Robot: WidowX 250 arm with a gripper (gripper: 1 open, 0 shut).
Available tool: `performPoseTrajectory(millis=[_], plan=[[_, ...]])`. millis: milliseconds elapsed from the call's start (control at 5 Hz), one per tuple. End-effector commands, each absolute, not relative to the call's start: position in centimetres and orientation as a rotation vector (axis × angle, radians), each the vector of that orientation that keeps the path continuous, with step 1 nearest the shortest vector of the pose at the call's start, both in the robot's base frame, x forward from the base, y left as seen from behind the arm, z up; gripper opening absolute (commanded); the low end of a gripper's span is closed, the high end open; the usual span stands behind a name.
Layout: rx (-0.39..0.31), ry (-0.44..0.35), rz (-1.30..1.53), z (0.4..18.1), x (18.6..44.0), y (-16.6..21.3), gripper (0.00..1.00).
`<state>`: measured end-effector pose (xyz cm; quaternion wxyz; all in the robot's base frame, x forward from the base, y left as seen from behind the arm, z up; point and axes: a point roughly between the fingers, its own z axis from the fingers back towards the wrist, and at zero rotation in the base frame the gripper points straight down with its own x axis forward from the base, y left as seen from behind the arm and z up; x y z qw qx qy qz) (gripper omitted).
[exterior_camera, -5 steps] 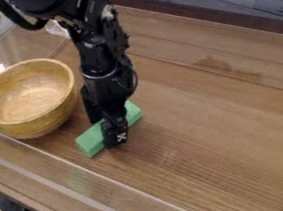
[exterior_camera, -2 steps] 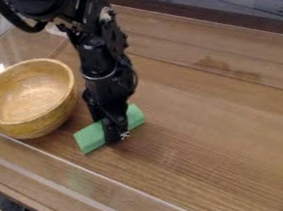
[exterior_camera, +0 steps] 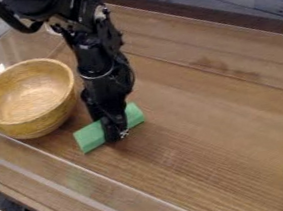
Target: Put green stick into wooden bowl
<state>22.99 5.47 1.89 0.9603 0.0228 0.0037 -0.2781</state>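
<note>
Black claw (exterior_camera: 111, 125) points straight down, clamped across the flat bright-green rectangular stick (exterior_camera: 108, 129), ready for lifting toward the round tan wooden bowl (exterior_camera: 27, 97) at ten o'clock.

Soft, even, fairly bright light falls from above. A pale sheen of glare lies on the tabletop (exterior_camera: 222, 85) right of the claw (exterior_camera: 112, 128), with only a faint shadow beneath it. The picture is small, grainy and slightly soft throughout.

The claw (exterior_camera: 112, 132) covers the middle of the green stick (exterior_camera: 93, 136), so only its two ends show. The top edge cuts off the arm (exterior_camera: 49, 11). The worktop (exterior_camera: 217, 136) runs past the bottom edge.
</note>
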Motion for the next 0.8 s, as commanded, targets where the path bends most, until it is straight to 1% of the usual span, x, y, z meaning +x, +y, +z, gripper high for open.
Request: performPoseTrajectory(millis=[0,600], plan=[[0.046,-0.018,-0.534,2.4,23.41,5.97,0.0],[0.017,-0.016,-0.48,2.98,23.32,6.04,0.0]])
